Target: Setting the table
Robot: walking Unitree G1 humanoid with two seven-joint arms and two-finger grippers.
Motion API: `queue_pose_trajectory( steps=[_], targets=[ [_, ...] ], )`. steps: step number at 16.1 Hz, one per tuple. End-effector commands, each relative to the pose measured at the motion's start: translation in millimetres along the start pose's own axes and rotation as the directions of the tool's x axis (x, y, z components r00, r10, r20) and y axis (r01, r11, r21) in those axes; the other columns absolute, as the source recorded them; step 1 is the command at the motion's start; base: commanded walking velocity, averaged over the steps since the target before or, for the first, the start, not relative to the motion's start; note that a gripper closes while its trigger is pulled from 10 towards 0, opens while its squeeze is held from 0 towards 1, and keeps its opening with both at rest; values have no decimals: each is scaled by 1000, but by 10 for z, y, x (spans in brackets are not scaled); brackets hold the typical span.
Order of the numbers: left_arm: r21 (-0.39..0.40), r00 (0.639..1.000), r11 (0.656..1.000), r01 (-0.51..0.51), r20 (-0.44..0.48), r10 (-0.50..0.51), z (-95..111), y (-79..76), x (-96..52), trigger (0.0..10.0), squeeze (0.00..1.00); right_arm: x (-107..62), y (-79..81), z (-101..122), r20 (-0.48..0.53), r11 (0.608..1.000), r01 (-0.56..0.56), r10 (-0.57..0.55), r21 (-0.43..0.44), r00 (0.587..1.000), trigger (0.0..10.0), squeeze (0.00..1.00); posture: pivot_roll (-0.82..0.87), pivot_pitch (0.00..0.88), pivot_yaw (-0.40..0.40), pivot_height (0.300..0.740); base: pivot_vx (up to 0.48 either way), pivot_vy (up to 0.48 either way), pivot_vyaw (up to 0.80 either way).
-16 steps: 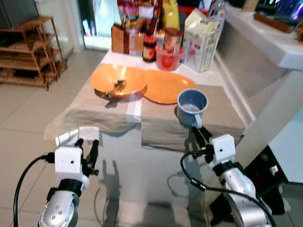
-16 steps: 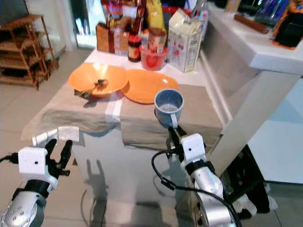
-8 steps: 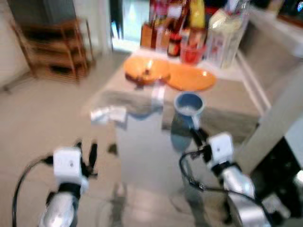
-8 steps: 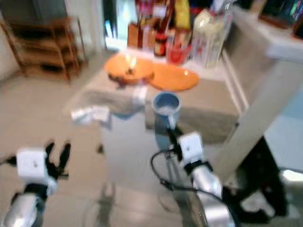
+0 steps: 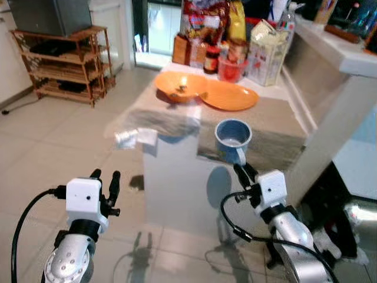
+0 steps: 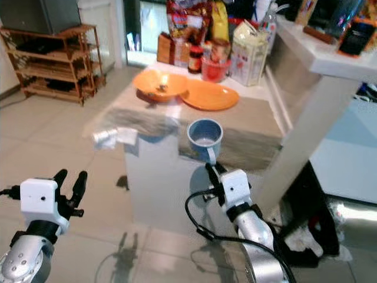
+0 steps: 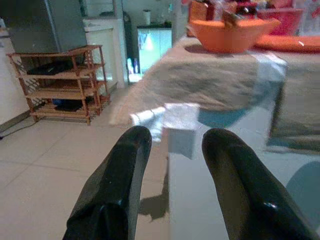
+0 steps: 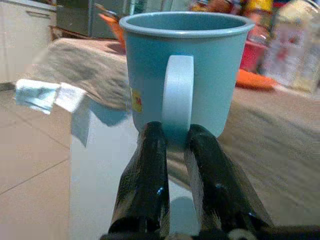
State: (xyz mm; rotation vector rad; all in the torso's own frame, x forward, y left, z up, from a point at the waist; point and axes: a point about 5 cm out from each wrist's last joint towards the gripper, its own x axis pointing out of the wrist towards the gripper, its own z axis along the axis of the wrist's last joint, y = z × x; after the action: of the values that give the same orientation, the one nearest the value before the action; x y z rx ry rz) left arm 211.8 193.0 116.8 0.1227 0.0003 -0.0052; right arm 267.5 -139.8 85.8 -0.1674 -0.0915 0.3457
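Mug (image 8: pixel 183 74) handle pinched by right gripper (image 8: pixel 172 145) fingers

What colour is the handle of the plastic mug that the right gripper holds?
Pale blue, like the blue plastic mug itself; the right wrist view shows it best.

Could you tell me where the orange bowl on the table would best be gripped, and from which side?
Probably by its rim: the orange bowl flares wide and has no handle, so only the thin edge suits the jaws. The left gripper, open, could come from the table's open left side, since the orange plate crowds the bowl's right.
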Motion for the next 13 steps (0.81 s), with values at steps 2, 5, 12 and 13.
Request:
queue_pose_trajectory(
  steps=[2, 5, 12, 13],
  targets=[
    [-10, 999, 999, 46, 22, -45, 60, -87, 37, 10000, 0, -12, -79, -7, -1, 1000, 18, -18, -19, 1000, 0, 0, 73, 0, -45, 740, 0, -480, 0],
    [-1, 998, 998, 55, 27, -55, 73, -96, 81, 10000, 0, 0, -68, -14, 0, 1000, 20, -20, -15, 1000, 0, 0, 70, 0, -39, 740, 0, -475, 0],
    [11, 997, 997, 78, 20, -78, 44, -93, 151, 10000, 0, 39, -88, -21, -1, 999, 32, -32, 10, 999, 0, 0, 60, 0, -27, 740, 0, -462, -311],
    [11, 997, 997, 78, 20, -78, 43, -95, 152, 10000, 0, 40, -91, -19, -2, 999, 33, -33, -2, 999, 0, 0, 59, 0, -27, 740, 0, -458, -506]
  ],
)
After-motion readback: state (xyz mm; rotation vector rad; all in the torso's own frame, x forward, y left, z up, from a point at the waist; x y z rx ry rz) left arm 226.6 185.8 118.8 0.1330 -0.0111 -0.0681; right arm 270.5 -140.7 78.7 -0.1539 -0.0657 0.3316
